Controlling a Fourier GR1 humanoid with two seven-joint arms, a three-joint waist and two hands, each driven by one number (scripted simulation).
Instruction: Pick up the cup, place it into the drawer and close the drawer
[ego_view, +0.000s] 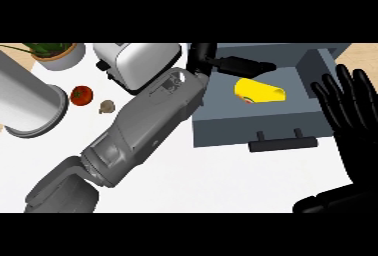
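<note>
My left forearm (140, 132): grey shell, smooth, metallic-looking with soft highlights.
My left hand (235, 64): black, smooth, a faint sheen on the fingers.
My right hand (348, 102): black, matt to slightly glossy, plastic-like.
Cup (260, 92): yellow, smooth, plastic-looking, evenly lit without sharp glints.
Drawer (244, 131): blue-grey panels, matt, painted look; its handle (283, 145) dark and dull.
Desk (221, 180): white, smooth, plain and matt.
Toaster (140, 62): silvery, polished metal look, bright reflections.
Canister (26, 102): grey, brushed-metal look, satin finish.
Tomato (81, 94): red, glossy skin.
Plant pot (63, 57): pale, matt, ceramic-like.
Floor (365, 55): light wood tone.
</note>
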